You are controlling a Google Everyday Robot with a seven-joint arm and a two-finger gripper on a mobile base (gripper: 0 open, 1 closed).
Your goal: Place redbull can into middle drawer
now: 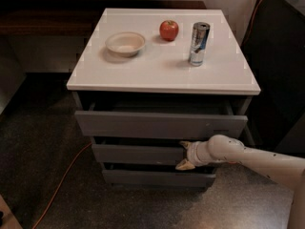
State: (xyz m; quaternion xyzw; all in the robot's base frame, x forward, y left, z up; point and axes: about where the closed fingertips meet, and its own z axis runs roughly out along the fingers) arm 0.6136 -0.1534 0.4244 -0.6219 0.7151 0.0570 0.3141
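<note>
The dark speckled floor (38, 128) takes up about a third of what I see; on it stands a stack of three dark grey drawers capped by a white worktop (157, 75). The top drawer (159, 124) has the tallest front and stands pulled out a little, with a dark gap showing behind its front. A white arm (257, 159) reaches in from 3 o'clock, low down, level with the drawers. The middle drawer (138, 153) sits just below the top one, its plain front set slightly further back; the bottom drawer (157, 177) is under it, nearest the floor.

On the worktop, a shallow pale bowl (125, 43) rests at 9 o'clock from the centre. The redbull can (198, 44) stands upright at 3 o'clock from the centre, silver with a blue patch, well apart from the bowl and far above the middle drawer. A red apple (168, 30) sits at about 1 o'clock, near the can at its 10 o'clock side but not touching it.

The claw (183, 154) is at the right end of the middle drawer's front, spread wide; one fingertip lies at the upper edge of that front and the other at its lower edge, and whether they press on it I cannot tell. A thin orange cable (62, 180) trails over the floor at 8 o'clock from the drawers.
</note>
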